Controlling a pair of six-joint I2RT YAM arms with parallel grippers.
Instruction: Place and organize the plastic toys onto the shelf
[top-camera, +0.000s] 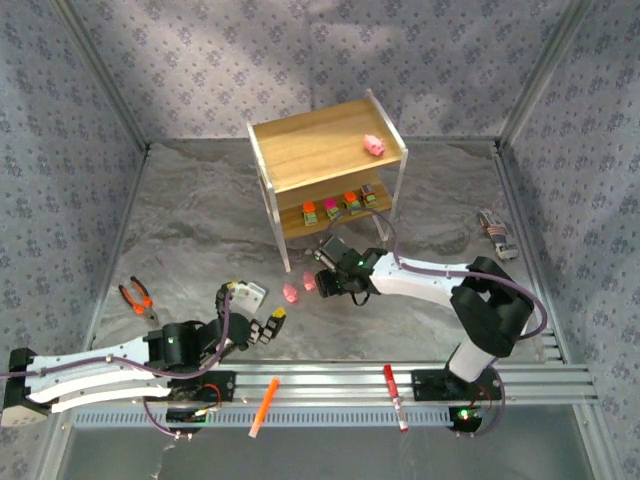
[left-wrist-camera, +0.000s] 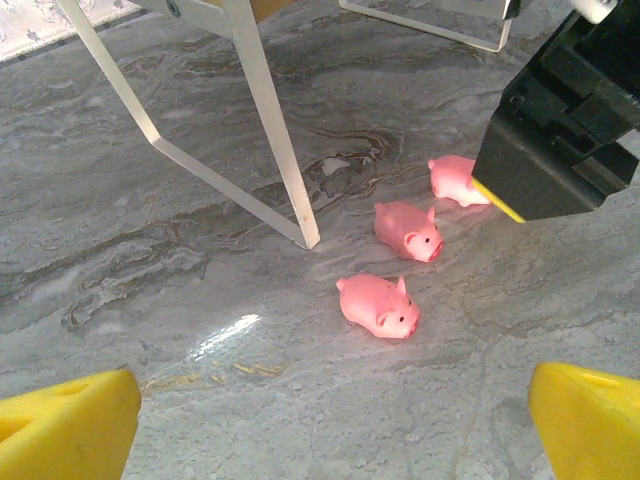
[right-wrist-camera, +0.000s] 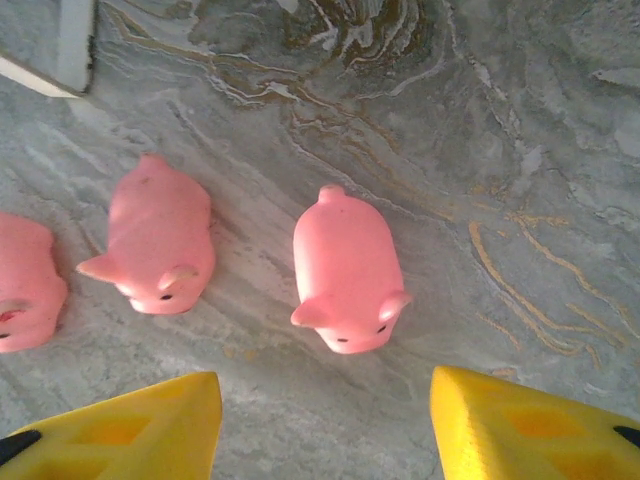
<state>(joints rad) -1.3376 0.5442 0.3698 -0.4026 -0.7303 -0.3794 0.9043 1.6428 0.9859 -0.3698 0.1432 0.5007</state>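
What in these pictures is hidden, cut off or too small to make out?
Left wrist view: farthest pig sits partly behind the right gripper.
Right wrist view: leftmost pig is cut off by the left edge.
Top view: blocky toys on the lower tier of the shelf are too small for detail.

You see the light wooden shelf (top-camera: 320, 150) standing upright on thin white legs; one pink pig (top-camera: 374, 145) stands on its top board, near the right edge; four blocky toys (top-camera: 331, 206) sit in a row on the lower board; three more pigs (left-wrist-camera: 408, 230) stand on the table (top-camera: 200, 230) near a shelf leg, close together but apart.
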